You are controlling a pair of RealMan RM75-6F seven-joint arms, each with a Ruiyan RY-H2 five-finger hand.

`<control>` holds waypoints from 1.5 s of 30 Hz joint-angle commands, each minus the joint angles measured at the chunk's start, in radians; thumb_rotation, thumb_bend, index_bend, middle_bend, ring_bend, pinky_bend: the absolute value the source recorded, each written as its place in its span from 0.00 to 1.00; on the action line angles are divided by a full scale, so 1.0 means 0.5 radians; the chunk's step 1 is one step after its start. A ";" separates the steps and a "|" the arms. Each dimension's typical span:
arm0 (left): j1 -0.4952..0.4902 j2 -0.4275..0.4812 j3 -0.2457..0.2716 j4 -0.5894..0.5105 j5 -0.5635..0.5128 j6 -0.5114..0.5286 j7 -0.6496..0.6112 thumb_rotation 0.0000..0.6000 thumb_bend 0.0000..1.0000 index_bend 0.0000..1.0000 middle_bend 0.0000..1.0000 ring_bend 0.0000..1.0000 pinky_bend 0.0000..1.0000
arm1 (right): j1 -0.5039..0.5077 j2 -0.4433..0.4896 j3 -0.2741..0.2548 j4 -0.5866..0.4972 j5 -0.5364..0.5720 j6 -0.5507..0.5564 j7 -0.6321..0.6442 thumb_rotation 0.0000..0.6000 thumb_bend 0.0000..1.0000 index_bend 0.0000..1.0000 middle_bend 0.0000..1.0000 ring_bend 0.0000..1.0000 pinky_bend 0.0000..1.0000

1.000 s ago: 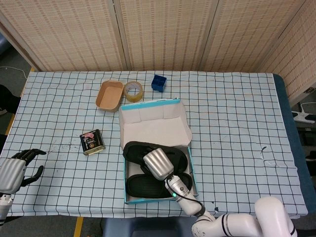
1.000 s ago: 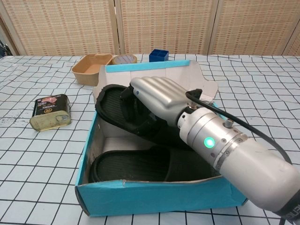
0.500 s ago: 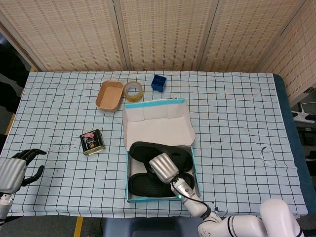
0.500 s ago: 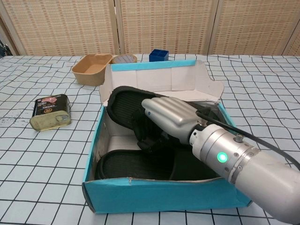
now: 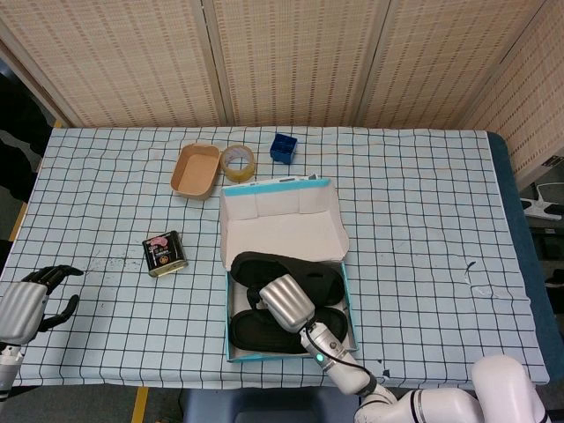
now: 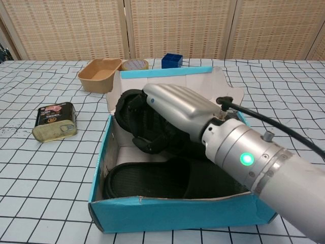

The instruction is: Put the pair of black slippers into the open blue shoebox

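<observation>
Both black slippers (image 6: 152, 180) already inside the blue shoebox (image 6: 177, 216), one flat on the bottom, the other tilted on the far wall. Right hand (image 6: 175, 109) clamped on the tilted slipper (image 6: 134, 114); left hand (image 5: 31, 304) idle at the table edge, fingers loosely apart, holding nothing. Probably light, soft and bendy, so best gripped at the strap.

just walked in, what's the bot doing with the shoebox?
The right robot hand is inside the open blue shoebox, its fingers on the second black slipper, which sits tilted against the back of the box. The first slipper already lies flat on the box floor. The left robot hand holds nothing, off at the table's near left edge. A tin, a tan tray and a tape roll sit untouched.
</observation>
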 commanded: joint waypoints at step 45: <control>-0.002 0.004 0.003 -0.002 0.001 -0.003 -0.006 1.00 0.42 0.33 0.33 0.32 0.44 | 0.091 -0.230 0.115 0.770 0.073 -0.119 0.226 1.00 0.36 0.65 0.53 0.47 0.56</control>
